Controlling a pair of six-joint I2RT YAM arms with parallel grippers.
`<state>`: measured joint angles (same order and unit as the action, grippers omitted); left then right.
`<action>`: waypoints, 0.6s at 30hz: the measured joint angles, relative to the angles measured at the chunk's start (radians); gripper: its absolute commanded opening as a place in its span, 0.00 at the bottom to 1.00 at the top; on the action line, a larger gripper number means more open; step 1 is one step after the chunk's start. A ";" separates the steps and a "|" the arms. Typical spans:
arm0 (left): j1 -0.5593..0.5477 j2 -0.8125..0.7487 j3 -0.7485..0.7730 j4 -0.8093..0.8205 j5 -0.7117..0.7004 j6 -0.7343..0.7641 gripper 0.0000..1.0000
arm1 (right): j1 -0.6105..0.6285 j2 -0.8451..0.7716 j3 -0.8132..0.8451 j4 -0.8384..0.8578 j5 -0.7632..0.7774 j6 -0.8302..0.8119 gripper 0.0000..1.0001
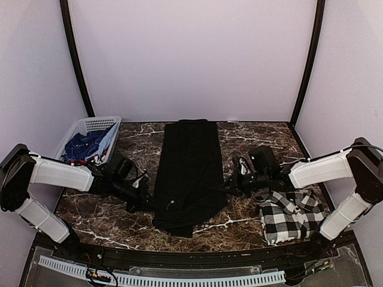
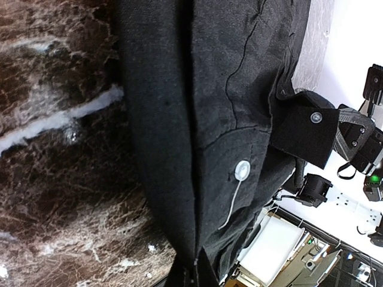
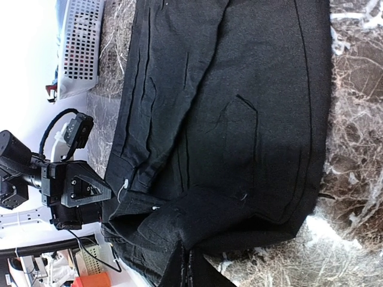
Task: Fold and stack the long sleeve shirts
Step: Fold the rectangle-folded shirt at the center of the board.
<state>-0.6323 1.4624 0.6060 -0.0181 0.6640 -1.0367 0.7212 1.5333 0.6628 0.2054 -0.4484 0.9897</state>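
**Both arms pinching the black shirt (image 1: 188, 167) for a fold**

The black shirt is lying as a narrow strip down the middle of the marble table (image 1: 257, 134). The left gripper (image 1: 148, 201) and right gripper (image 1: 230, 188) are clamping its opposite edges toward the near end, likely to lift it evenly. The checked shirt (image 1: 291, 218) is sitting folded at the right, probably as the stack's base.

Two arms, same build. Left arm (image 1: 60, 174) and right arm (image 1: 320, 169): white boxy links, black rounded joints between. Black wrists. Left gripper (image 1: 149, 202): all black, triangular bracket (image 3: 81, 186) with small screws, looped black cable (image 3: 57, 128) above. Right gripper (image 1: 229, 187): black, bracket with small screws, green light (image 2: 374, 178) behind.
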 measured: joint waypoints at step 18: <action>0.083 0.217 0.232 0.076 0.075 -0.005 0.00 | -0.067 0.137 0.165 0.041 0.085 -0.001 0.00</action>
<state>-0.5491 1.6794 0.8383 0.0574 0.7387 -1.0416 0.6544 1.6703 0.8280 0.2466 -0.3637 0.9890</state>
